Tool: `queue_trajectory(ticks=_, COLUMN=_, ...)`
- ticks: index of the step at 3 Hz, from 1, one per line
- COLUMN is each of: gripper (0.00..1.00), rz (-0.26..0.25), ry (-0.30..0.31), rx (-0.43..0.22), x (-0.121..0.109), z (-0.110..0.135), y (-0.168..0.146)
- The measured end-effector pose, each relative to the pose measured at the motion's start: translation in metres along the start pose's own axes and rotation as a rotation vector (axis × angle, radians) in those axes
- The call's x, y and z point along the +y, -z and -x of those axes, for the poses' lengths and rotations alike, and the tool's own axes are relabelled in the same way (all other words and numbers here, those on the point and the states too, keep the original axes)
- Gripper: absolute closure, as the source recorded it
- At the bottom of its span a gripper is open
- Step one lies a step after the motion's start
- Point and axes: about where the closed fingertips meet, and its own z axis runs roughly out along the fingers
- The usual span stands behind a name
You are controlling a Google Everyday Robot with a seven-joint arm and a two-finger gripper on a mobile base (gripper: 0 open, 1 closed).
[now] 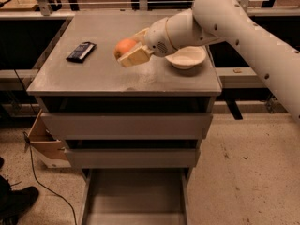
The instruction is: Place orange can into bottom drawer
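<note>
Gripper (130, 50) is clamped on the orange can (123, 46), held a bit above the cabinet top (93, 76), black packet (81, 51) to its left, white bowl (187, 56) to its right. Looks like the carry step: next it needs to come out past the front edge and go down into the open bottom drawer (133, 193), clearing both upper drawers (126, 124).

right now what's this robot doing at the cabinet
The robot's gripper is closed on the orange can, a round, fruit-like object, and holds it above the grey cabinet top. It is just left of the white bowl and right of the black packet. The bottom drawer is pulled open below, and the can is not yet in it.
</note>
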Motion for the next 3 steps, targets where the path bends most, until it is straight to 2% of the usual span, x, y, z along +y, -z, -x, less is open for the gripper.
queue_trajectory(ticks=1, gripper=1.0, rz=0.041, ry=0.042, rx=-0.005, x=0.039, z=0.007, y=0.011)
queue_trajectory(ticks=2, gripper=1.0, rz=0.069, ry=0.053, rx=0.002, x=0.095, z=0.006, y=0.034)
queue_trajectory(ticks=3, gripper=1.0, rz=0.072, ry=0.034, rx=0.022, x=0.153, z=-0.004, y=0.063)
